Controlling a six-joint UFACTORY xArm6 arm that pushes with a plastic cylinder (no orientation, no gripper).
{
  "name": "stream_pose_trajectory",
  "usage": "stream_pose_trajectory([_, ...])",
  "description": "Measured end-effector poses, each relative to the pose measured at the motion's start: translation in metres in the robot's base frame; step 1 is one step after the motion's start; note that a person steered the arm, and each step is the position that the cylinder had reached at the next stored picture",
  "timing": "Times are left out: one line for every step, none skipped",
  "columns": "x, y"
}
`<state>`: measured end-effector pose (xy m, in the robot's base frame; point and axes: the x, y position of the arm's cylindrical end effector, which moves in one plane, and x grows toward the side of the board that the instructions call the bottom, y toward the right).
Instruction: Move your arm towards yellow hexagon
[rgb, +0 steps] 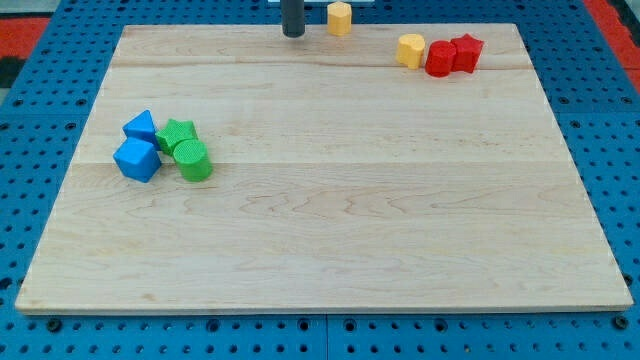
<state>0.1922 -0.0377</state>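
The yellow hexagon (339, 18) stands at the top edge of the wooden board (330, 230), a little right of the middle. My tip (292, 35) rests on the board just left of the hexagon, a small gap apart from it. A second yellow block (411, 50), rounded in shape, lies farther right.
A red cylinder (440, 58) and a red star (466, 50) touch each other right of the rounded yellow block. At the view's left sit a blue triangle (141, 126), a blue cube (137, 159), a green star (177, 133) and a green cylinder (192, 160), clustered together.
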Motion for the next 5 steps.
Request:
stream_pose_trajectory([0.000, 0.000])
stream_pose_trajectory([0.000, 0.008])
stream_pose_trajectory([0.000, 0.025])
stream_pose_trajectory([0.000, 0.057])
stream_pose_trajectory([0.000, 0.088])
